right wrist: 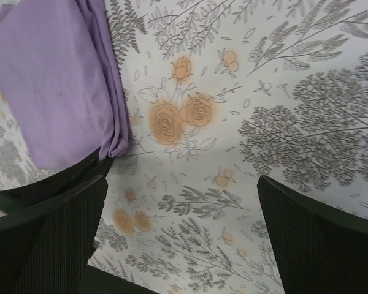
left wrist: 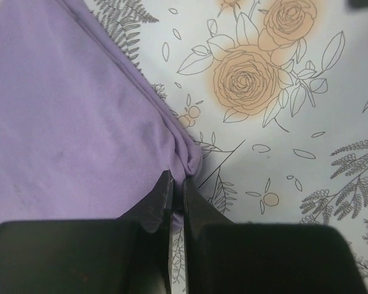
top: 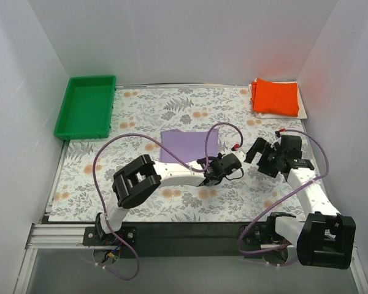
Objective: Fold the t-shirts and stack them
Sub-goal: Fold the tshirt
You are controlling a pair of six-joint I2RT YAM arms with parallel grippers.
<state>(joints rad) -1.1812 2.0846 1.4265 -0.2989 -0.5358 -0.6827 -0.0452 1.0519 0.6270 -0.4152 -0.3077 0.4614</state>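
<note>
Left tool (left wrist: 176, 187) pinched shut on purple shirt (left wrist: 67, 122) corner; cloth flat on bench (left wrist: 282, 171) ahead-left of it, likely grip for fold or drag. Right tool (right wrist: 183, 184) spread wide, empty, shirt edge by its left finger. Orange shirt (top: 276, 97) on white shirt (top: 302, 110) far beyond right tool: probable stack spot.

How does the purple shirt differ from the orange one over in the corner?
The purple shirt lies in the middle of the table; the orange shirt sits at the far right corner, on a whitish folded cloth. The purple shirt's corner is pinched in the left gripper; the orange shirt is untouched. Both lie folded flat.
</note>
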